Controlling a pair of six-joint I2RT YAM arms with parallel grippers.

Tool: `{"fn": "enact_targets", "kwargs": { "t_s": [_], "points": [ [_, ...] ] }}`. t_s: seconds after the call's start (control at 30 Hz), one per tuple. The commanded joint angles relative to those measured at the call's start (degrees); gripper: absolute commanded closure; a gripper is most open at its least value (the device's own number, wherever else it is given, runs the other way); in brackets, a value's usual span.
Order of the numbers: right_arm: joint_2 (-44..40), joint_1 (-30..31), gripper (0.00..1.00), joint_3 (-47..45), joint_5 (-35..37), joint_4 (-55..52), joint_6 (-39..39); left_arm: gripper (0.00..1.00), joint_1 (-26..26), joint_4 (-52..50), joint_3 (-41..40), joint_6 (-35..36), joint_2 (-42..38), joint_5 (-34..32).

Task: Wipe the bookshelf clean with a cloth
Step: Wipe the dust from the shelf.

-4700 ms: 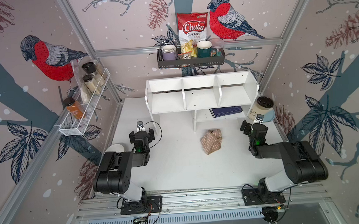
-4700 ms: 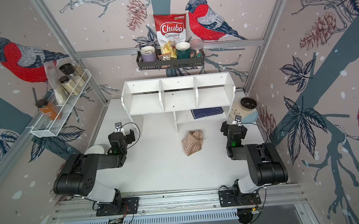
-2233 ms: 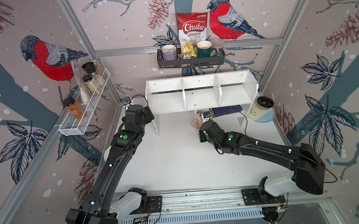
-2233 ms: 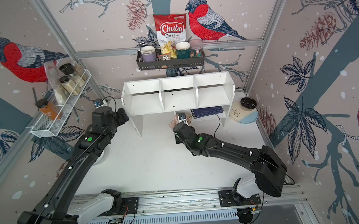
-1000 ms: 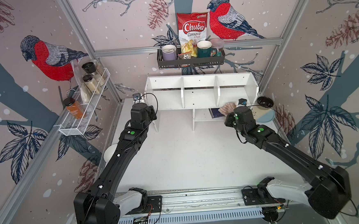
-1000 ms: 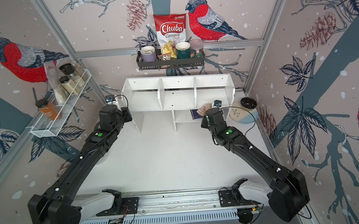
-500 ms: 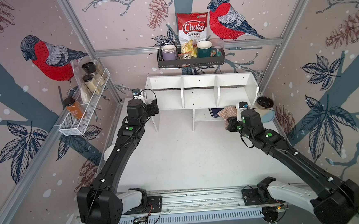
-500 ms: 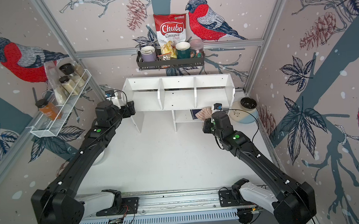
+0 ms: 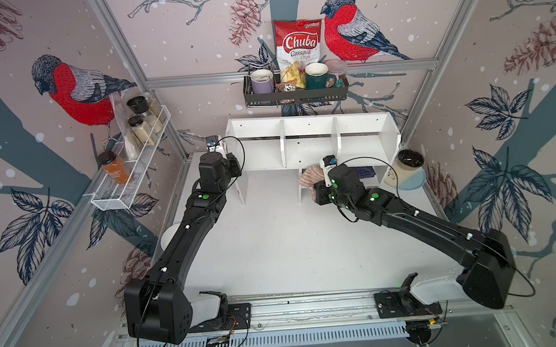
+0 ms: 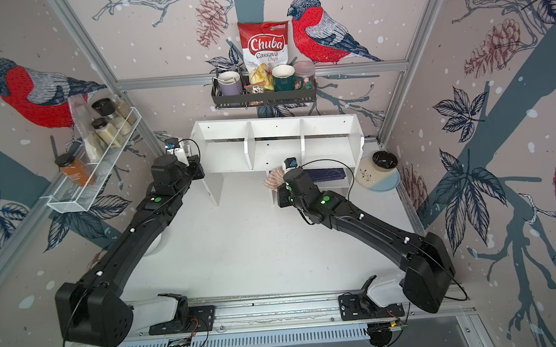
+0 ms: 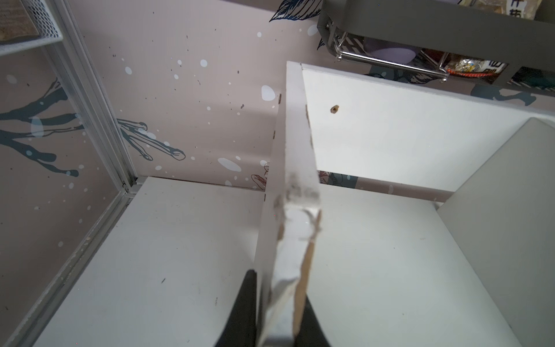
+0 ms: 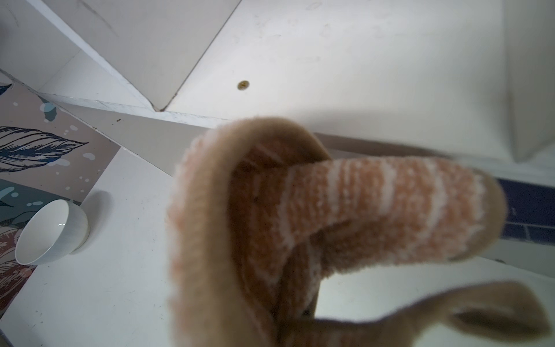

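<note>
The white bookshelf (image 9: 310, 126) (image 10: 274, 128) stands against the back wall in both top views. My left gripper (image 9: 234, 165) (image 10: 197, 168) is at its left end. In the left wrist view my left gripper (image 11: 279, 288) has a black finger on each side of the chipped end panel (image 11: 295, 168), shut on it. My right gripper (image 9: 315, 183) (image 10: 279, 185) is shut on the tan striped cloth (image 9: 309, 175) (image 10: 273, 178), held at the front edge of the shelf board above the middle leg. In the right wrist view the cloth (image 12: 300, 216) hides the fingers.
A dark blue book (image 9: 366, 172) lies on the lower shelf. A cream jar on a blue plate (image 9: 409, 173) stands right of the bookshelf. A white bowl (image 9: 170, 240) (image 12: 51, 231) sits under my left arm. A black wall rack (image 9: 295, 94) hangs above, a wire basket (image 9: 131, 170) on the left wall.
My left gripper has moved onto the bookshelf's left end panel and closed on it. My right gripper has carried the cloth leftward along the shelf front.
</note>
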Motion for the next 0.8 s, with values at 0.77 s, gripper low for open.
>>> {"fn": "enact_targets", "kwargs": {
  "t_s": [0.77],
  "points": [
    [-7.15, -42.95, 1.00, -19.80, -10.91, 3.86, 5.87, 1.00, 0.52, 1.09, -0.39, -1.15, -0.08, 7.15]
  ]
}}
